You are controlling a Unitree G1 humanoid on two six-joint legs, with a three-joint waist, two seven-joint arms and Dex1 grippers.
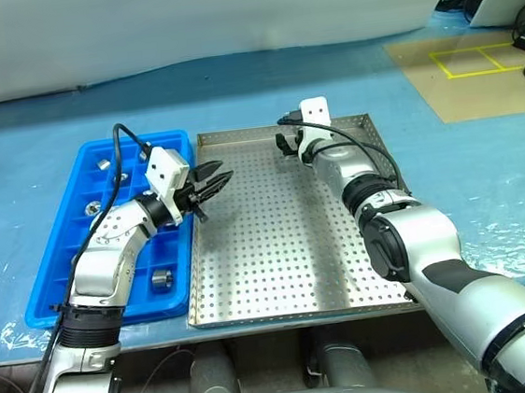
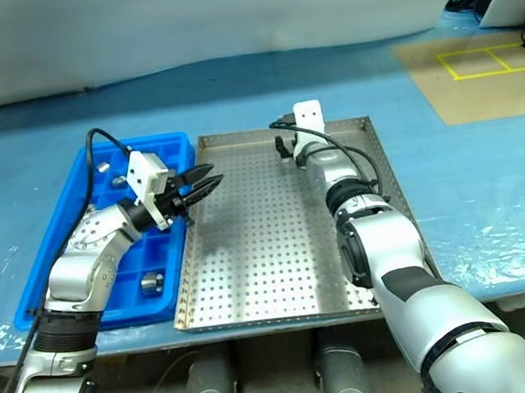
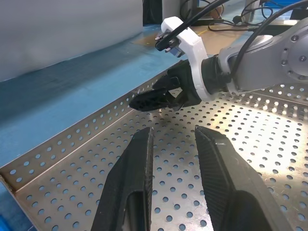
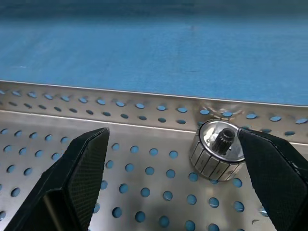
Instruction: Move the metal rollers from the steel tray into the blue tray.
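A metal roller (image 4: 215,149) stands on end on the floor of the steel tray (image 1: 278,251), right by the tray's far rim, and the right gripper (image 4: 175,161) brackets it with its fingers spread wide, one finger just beside the roller and the other well off to the side; whether that near finger actually touches it is hard to say.

Nearest the robot, another roller (image 1: 161,279) sits in a front compartment of the blue tray (image 1: 48,296), which lies along the steel tray's left side. Farther back in that tray are several more rollers (image 1: 103,163) in separate compartments.

The left gripper (image 1: 214,178) hovers over the steel tray's left edge with its fingers partly open and nothing between them, pointing across toward the right arm.
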